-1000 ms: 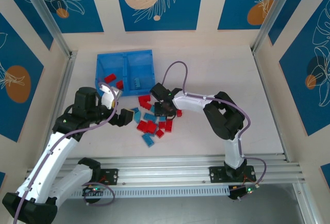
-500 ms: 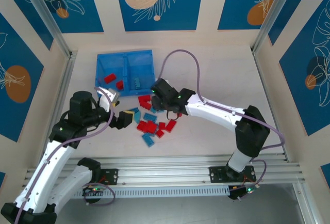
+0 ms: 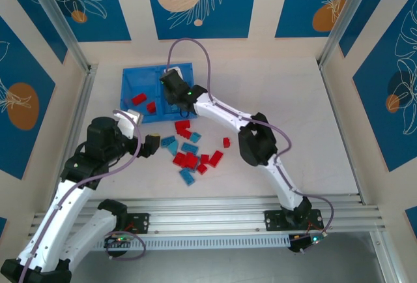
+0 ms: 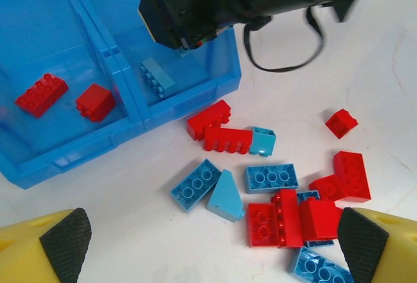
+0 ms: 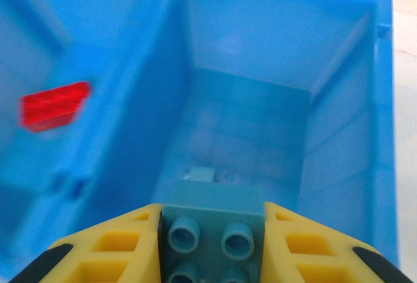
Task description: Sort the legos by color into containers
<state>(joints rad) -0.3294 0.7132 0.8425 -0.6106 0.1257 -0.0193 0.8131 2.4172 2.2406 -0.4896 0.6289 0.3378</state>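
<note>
The white table [image 3: 293, 113] takes up most of what I see, with the two arms bolted at its near edge. The right arm [image 3: 221, 115] stretches far across to the back left. The left arm [image 3: 78, 178] is bent and stays on its own side.

The blue tray [image 3: 138, 79] sits at the far left of the table, its middle wall splitting it into two compartments side by side. The right gripper [image 3: 172, 92] hangs over the right compartment. In its wrist view the yellow fingers [image 5: 111, 244] are pressed onto a light blue brick [image 5: 212, 227], pinching it by its sides with the studs facing the camera. Below it lies the compartment floor.

The left gripper [image 3: 144, 133] hovers near the tray's front edge, just beside the loose bricks. Its jaws are spread wide with nothing between them.

The loose pile [image 4: 273, 185] of red and light blue legos lies on the table in front of the tray, most of them touching or overlapping. One small red brick [image 4: 341, 123] sits a little apart to the right.

Inside the tray, the left compartment holds two red bricks [image 4: 41, 94] [image 4: 96, 102] lying near each other. The right compartment holds one teal brick [image 4: 156, 75] on its floor.
</note>
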